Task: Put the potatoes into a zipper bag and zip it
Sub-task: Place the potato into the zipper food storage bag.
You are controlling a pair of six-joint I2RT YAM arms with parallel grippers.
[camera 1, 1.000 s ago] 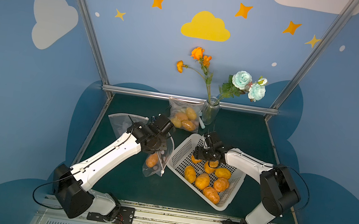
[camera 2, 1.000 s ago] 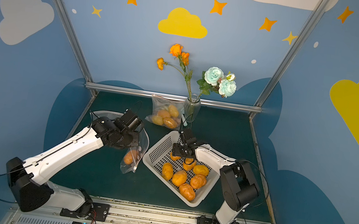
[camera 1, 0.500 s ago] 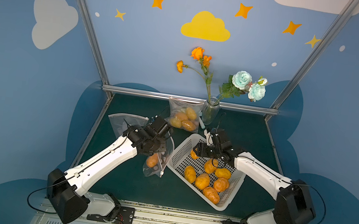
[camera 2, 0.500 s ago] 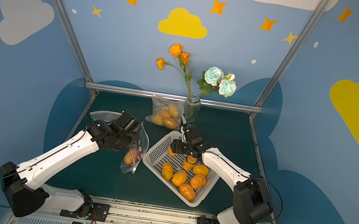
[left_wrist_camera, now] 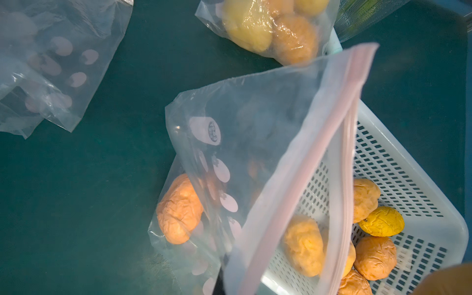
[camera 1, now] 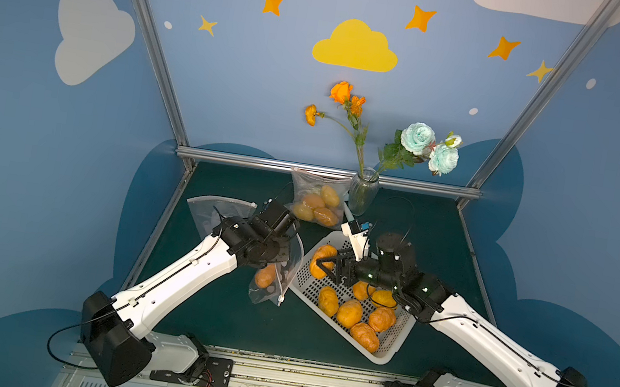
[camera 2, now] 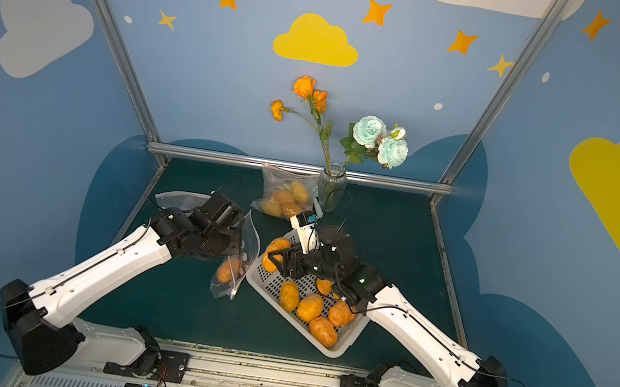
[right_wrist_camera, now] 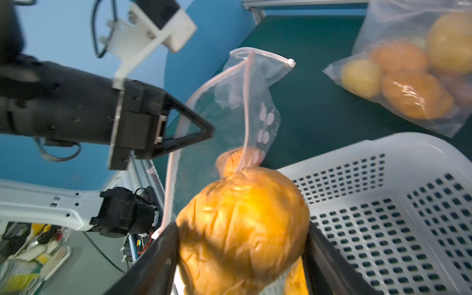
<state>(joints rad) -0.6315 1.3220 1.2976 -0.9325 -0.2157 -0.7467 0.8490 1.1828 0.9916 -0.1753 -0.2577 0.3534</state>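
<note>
The right gripper clamps a wrinkled, lumpy orange potato above the white basket, beside the open zipper bag. The left gripper, jaws pressed together, pinches the bag's rim. A second potato lies inside.
</note>
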